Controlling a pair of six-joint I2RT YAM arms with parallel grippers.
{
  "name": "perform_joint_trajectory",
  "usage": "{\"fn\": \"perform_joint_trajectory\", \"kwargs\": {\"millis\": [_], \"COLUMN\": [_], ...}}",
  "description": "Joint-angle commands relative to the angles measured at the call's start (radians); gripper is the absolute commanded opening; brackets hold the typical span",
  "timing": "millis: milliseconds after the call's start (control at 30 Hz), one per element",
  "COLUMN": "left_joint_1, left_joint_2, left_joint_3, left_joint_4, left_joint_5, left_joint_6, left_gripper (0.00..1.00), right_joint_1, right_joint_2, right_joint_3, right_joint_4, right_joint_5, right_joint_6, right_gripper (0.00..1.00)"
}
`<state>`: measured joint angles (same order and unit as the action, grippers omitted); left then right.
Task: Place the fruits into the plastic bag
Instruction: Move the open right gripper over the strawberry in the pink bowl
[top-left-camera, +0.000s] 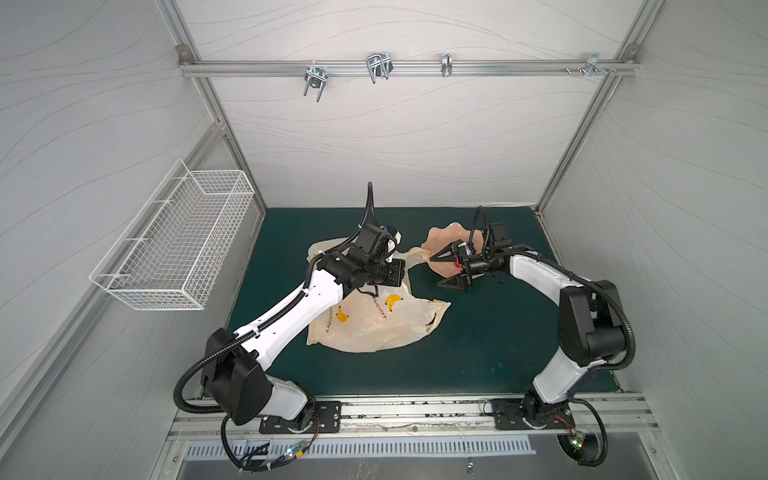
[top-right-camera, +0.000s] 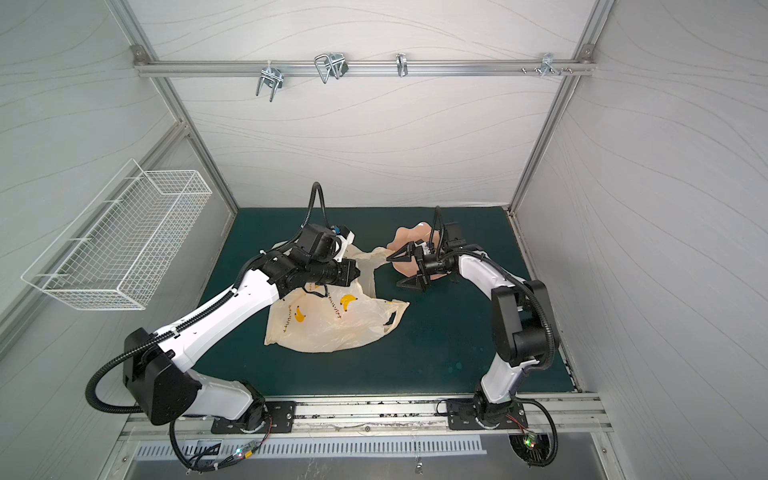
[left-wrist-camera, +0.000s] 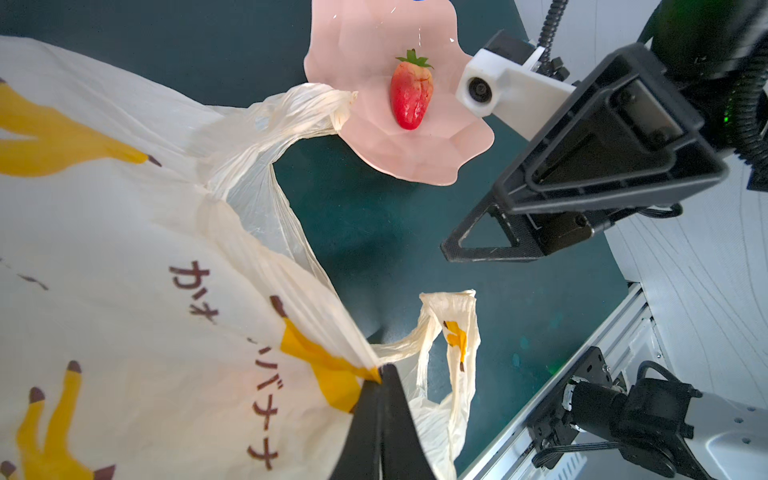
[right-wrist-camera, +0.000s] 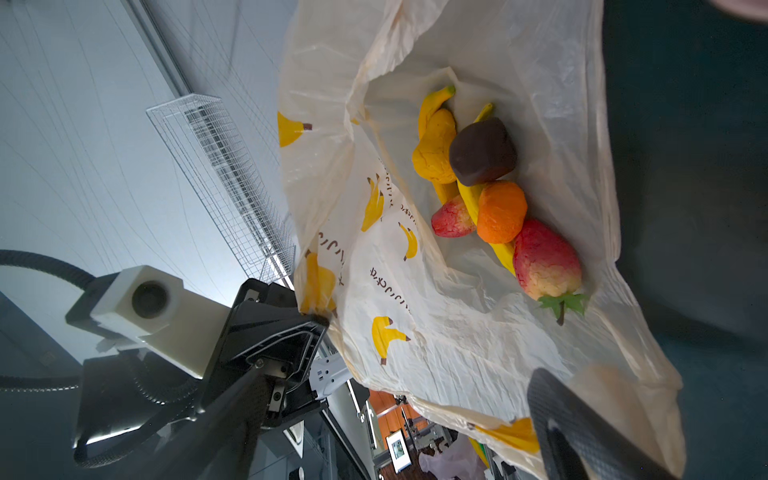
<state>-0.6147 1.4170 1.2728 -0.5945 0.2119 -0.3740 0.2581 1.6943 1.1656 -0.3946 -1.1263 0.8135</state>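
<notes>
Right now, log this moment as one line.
left gripper: shut on cream banana-print plastic bag; right gripper: open; red strawberry: on pink scalloped dish

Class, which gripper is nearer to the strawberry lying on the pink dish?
Right. The right gripper hangs open at the edge of the dish, close by the strawberry; the left gripper is shut on the plastic bag, farther off across the mat.

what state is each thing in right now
plastic bag: lying on the mat, mouth lifted open
fruits in the bag: piled loose inside
strawberry: lying on the pink dish, not yet bagged
pink dish: flat on the mat
left end effector: shut on the bag's edge
right end effector: open, holding nothing
</notes>
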Motion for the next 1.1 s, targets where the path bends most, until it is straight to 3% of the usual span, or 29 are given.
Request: {"fn": "perform_joint_trajectory", "kwargs": {"millis": [0, 367, 700, 1067], "left_joint_1": [0.004, 0.004, 0.004, 0.004], "left_joint_2": [-0.024, -0.031, -0.036, -0.029], "left_joint_3": [0.001, 0.003, 0.004, 0.005], "left_joint_4": [0.010, 0.002, -0.003, 0.003], "left_joint_5": [0.007, 0.008, 0.004, 0.005], "left_joint_6": [0.012, 0.015, 0.014, 0.009], "left_gripper": [0.00, 0.00, 0.00, 0.00], "right_joint_1": [-0.037, -0.077, -0.041, 0.025], "right_joint_2": [-0.046, -0.024, -0.044, -0.039], "right_joint_3": [0.041, 0.204, 0.229, 0.204], "right_joint_4": [-0.133, -0.430, -0.410, -0.343], "right_joint_5": [0.072, 0.478, 0.873, 1.137], "right_joint_6": [-0.105, -0.357, -0.409, -0.421], "right_gripper": [0.99, 0.93, 0.76, 0.70]}}
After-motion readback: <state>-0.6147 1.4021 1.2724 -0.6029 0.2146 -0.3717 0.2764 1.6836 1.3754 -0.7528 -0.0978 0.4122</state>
